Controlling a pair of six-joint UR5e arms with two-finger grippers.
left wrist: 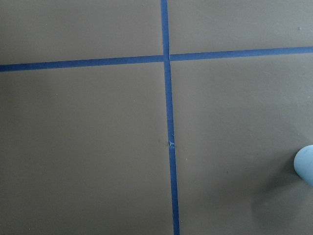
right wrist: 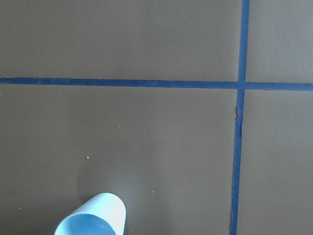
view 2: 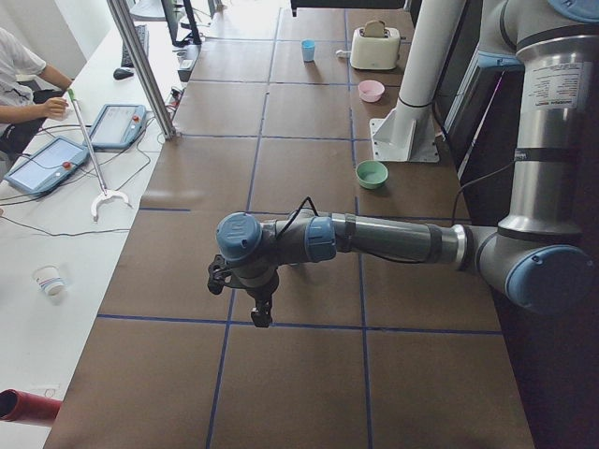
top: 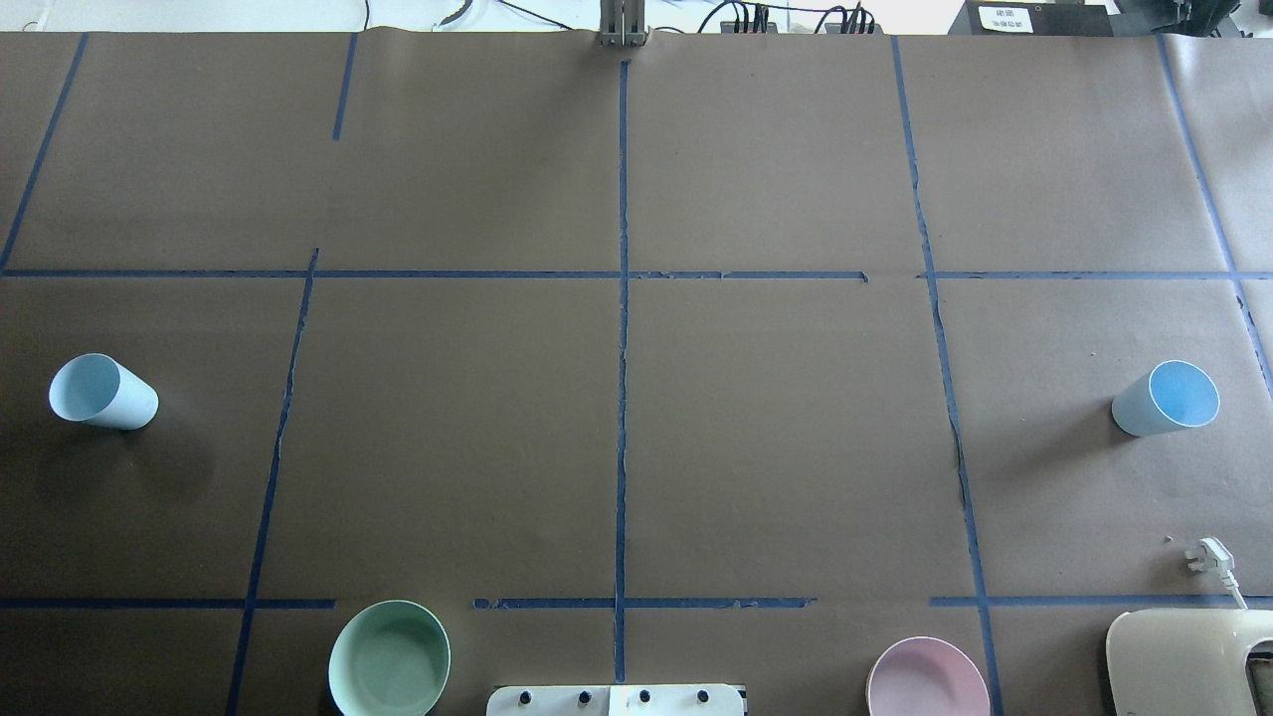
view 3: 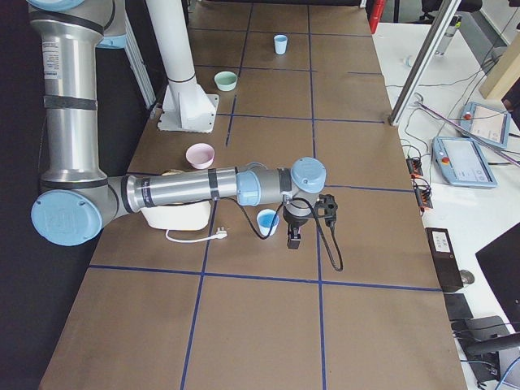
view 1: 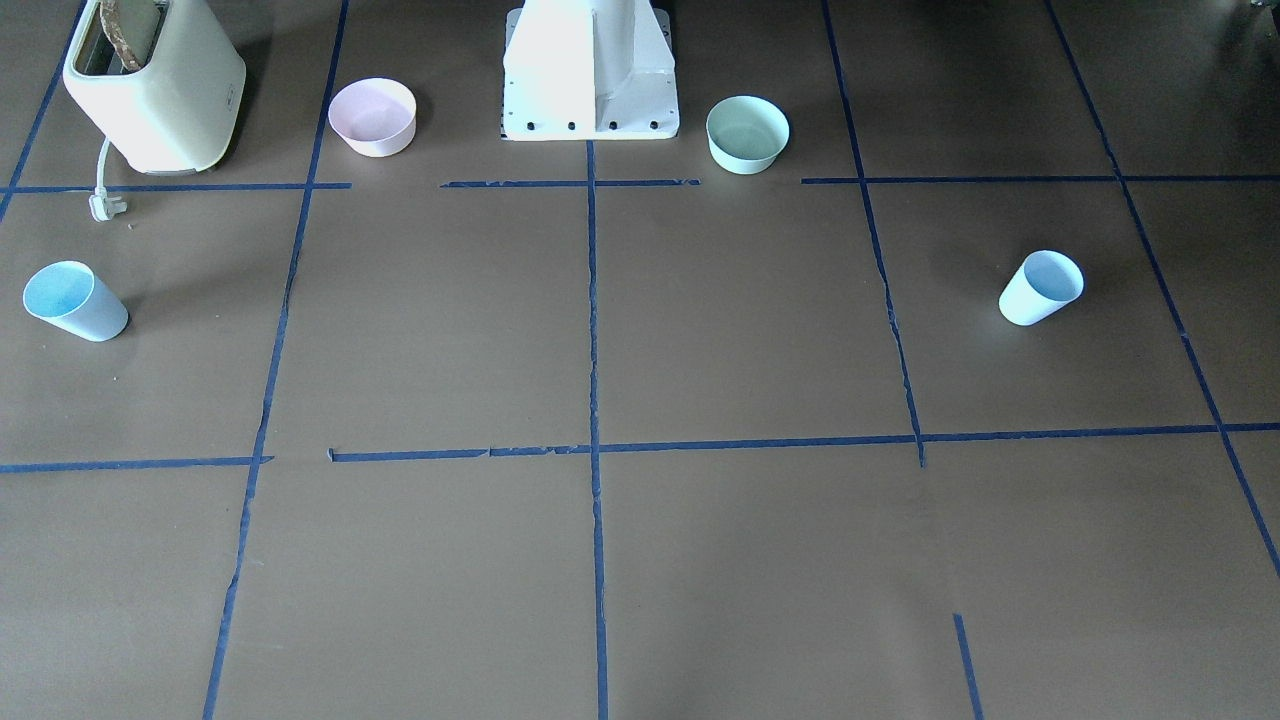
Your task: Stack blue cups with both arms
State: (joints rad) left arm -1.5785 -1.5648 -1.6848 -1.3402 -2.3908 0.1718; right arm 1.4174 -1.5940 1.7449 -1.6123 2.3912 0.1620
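Two pale blue cups stand upright, far apart on the brown table. One cup (top: 102, 393) is at the robot's left end and also shows in the front view (view 1: 1040, 288). The other cup (top: 1166, 399) is at the robot's right end and also shows in the front view (view 1: 75, 300). My left gripper (view 2: 261, 318) hangs over the table near the left cup, whose edge shows in the left wrist view (left wrist: 305, 165). My right gripper (view 3: 293, 241) hangs just beside the right cup (view 3: 266, 220). I cannot tell whether either gripper is open or shut.
A cream toaster (view 1: 155, 85) with a loose plug (view 1: 103, 205) stands at the robot's right. A pink bowl (view 1: 373, 116) and a mint-green bowl (view 1: 747, 133) flank the white pedestal (view 1: 590, 70). An operator (view 2: 19, 84) sits across the table.
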